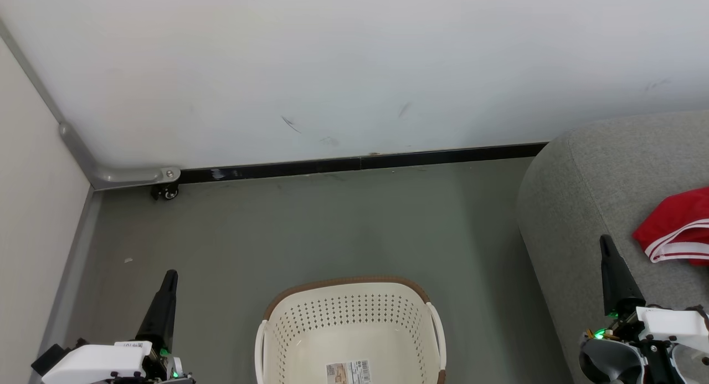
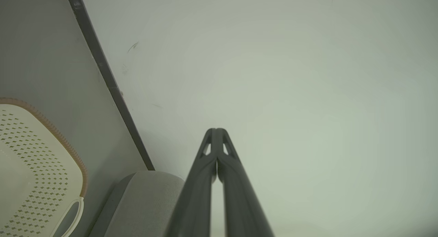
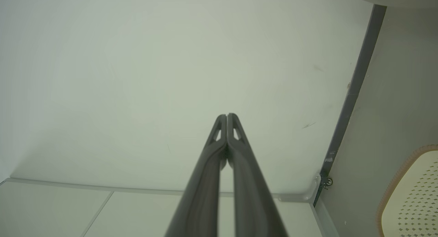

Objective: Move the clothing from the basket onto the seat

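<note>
Counting stock, I find the basket (image 1: 349, 317) bare in its visible part save a paper label (image 1: 348, 371), the red clothing (image 1: 676, 229) lying on the seat (image 1: 598, 173), and my left claw (image 1: 170, 277) and right claw (image 1: 606, 243) pinched together, empty, so the task seems done.

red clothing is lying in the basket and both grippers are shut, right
No: the head view shows the clothing on the seat, not in the basket. The left gripper and right gripper are shut.

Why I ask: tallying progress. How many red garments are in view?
1: a red garment on the seat, far right. The basket holds none visible; more may lie off-frame.
</note>
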You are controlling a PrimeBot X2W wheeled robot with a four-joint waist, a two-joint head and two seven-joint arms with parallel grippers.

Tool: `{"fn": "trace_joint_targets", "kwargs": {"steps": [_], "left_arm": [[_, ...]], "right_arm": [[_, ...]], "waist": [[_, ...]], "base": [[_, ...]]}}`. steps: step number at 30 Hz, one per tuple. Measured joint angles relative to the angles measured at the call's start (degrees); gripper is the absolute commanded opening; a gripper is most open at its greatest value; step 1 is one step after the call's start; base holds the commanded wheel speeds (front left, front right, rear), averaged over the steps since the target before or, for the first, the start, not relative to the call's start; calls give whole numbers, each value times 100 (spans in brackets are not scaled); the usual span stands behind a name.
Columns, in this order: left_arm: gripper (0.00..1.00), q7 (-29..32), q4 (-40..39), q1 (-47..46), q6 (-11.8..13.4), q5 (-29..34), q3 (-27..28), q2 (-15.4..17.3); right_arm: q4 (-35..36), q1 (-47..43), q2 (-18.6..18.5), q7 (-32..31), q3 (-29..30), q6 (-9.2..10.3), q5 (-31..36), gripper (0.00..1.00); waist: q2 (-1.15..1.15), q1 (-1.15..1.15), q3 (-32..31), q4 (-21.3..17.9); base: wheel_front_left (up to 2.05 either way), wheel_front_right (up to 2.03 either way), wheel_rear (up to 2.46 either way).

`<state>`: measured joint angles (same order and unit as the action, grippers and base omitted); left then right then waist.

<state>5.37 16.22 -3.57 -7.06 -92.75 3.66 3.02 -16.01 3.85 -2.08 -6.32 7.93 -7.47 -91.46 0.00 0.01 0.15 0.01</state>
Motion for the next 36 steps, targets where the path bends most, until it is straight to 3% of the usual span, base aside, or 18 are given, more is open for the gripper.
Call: {"fn": "trace_joint_targets", "kwargs": {"steps": [36], "left_arm": [[0, 0, -9, 0, 0, 1, 11, -3]], "right_arm": [[0, 0, 0, 0, 0, 0, -1, 0]], "waist": [[0, 0, 1, 0]], "base": [[0, 0, 0]]}}
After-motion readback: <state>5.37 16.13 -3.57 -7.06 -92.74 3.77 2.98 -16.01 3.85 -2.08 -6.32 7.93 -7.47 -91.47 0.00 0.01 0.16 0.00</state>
